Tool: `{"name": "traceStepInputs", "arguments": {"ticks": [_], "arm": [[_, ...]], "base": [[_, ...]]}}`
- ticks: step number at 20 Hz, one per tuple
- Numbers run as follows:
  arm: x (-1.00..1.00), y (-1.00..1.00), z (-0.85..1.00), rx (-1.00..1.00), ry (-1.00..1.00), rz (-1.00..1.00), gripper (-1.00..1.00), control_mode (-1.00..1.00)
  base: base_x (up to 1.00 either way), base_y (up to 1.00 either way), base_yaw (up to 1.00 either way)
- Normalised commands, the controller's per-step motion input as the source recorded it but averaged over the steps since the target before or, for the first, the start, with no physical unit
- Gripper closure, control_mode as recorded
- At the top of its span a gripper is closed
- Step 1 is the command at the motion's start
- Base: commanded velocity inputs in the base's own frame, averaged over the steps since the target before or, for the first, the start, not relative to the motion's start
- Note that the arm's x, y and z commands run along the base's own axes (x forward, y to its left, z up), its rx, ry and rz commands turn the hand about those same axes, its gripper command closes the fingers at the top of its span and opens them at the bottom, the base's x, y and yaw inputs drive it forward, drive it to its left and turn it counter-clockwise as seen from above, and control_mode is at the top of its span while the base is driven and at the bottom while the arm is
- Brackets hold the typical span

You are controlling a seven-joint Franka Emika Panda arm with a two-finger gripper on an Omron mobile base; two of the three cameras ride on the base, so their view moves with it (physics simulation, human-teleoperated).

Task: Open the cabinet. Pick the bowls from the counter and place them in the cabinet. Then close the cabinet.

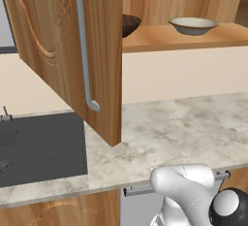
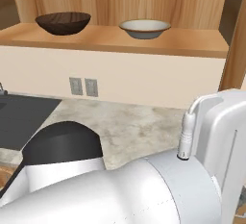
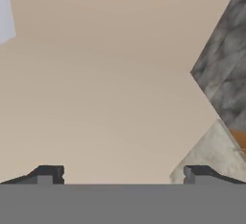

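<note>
Both bowls sit inside the cabinet [image 1: 63,36] on its shelf [image 2: 115,40]: 1 dark wood bowl [image 2: 63,22], 1 tan bowl [image 2: 144,28], 2 total, well above & beyond the jaws. Surface [image 1: 184,128] w/ no bowls left. Jaws [image 3: 122,175] spread apart, nothing btwn, facing the beige wall. Step in hand, by my read: closing. Next needs the jaws brought up to the open door's bar handle [image 1: 83,40] to push it shut

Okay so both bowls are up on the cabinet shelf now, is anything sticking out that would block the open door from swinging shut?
Nothing visible does. The wooden bowl and the tan bowl sit back on the cabinet shelf, inside its front edge. The open door hangs over bare counter.
</note>
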Motion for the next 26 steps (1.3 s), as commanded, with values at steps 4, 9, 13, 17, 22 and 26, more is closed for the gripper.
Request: {"name": "traceStepInputs", "arguments": {"ticks": [4,9,13,17,22,26], "arm": [[0.37,-0.20,-0.01,0.00,0.03,0.00,-1.00,-1.00],[0.57,0.03,-0.15,0.00,-0.02,0.05,-1.00,-1.00],[0.67,0.00,-0.13,0.00,-0.07,0.16,-1.00,-1.00],[0.61,0.05,-0.18,0.00,-0.07,0.17,-1.00,-1.00],[0.42,0.65,-0.36,0.00,-0.14,0.15,-1.00,-1.00],[0.74,0.95,-0.22,-0.01,-0.05,0.12,-1.00,-1.00]], "base": [[0.00,0.00,0.00],[0.00,0.00,0.00],[0.00,0.00,0.00],[0.00,0.00,0.00],[0.00,0.00,0.00],[0.00,0.00,0.00]]}}
